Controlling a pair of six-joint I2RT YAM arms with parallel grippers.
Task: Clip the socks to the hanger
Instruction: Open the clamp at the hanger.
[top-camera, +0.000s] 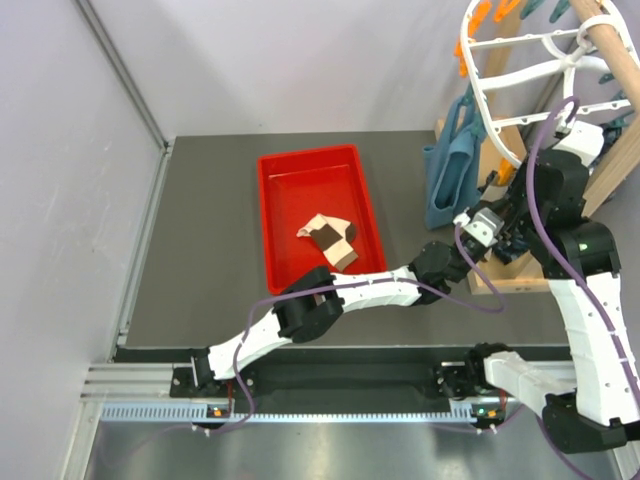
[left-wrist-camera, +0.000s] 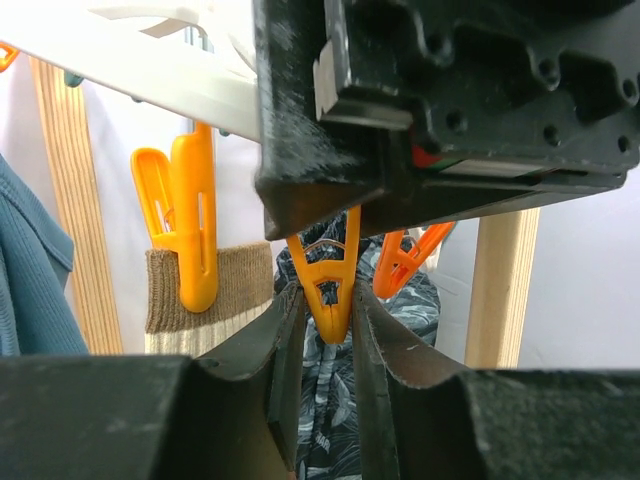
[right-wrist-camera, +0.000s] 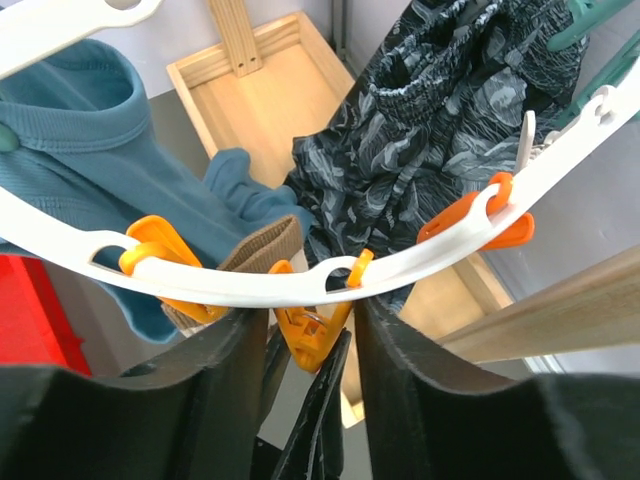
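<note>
The red tray at mid-frame held one sock. The left gripper pinched an orange peg; whether the right gripper gripped anything was unclear.

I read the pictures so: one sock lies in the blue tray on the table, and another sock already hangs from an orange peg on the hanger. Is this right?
One thing is wrong: the tray is red, not blue, as the top external view shows. One sock does lie in it, and another sock hangs from an orange peg on the hanger.
</note>
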